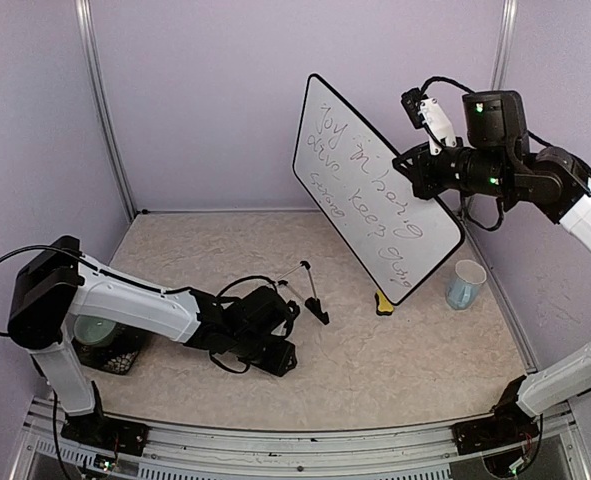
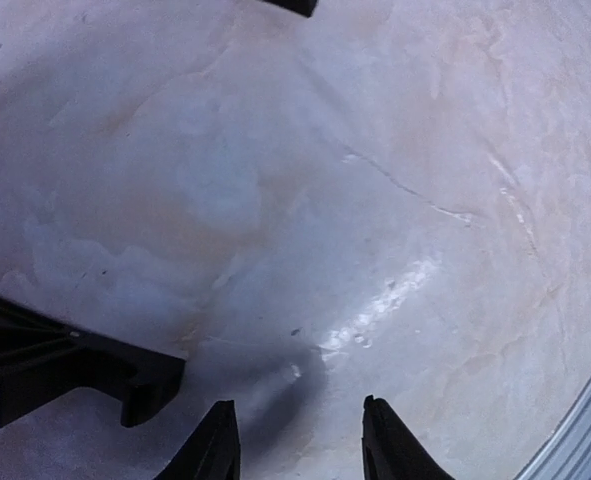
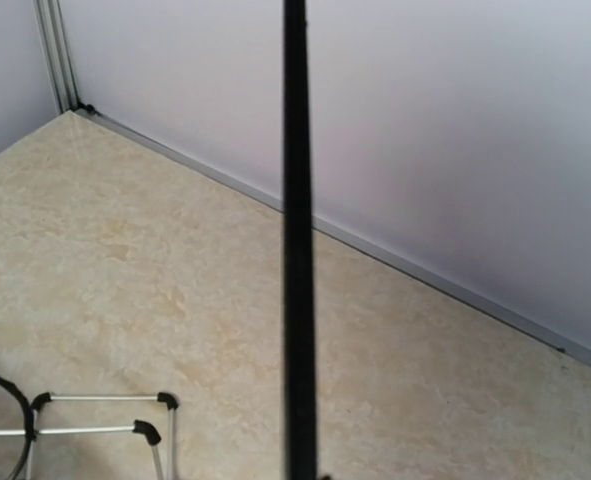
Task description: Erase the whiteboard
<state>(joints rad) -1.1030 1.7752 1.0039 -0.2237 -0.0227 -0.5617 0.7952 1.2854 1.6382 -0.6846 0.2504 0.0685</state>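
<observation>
White with a thin black frame, the whiteboard [image 1: 370,190] is held tilted above the beige surface [image 1: 405,360], dark handwriting across its face. The right arm's fingers [image 1: 415,166] pinch its right edge. The left arm's fingers [image 2: 213,452] sit low over the surface, spread, with nothing between them. A yellow sponge [image 1: 383,303] lies by the board's lower corner, with a cup [image 1: 465,284] nearby.
</observation>
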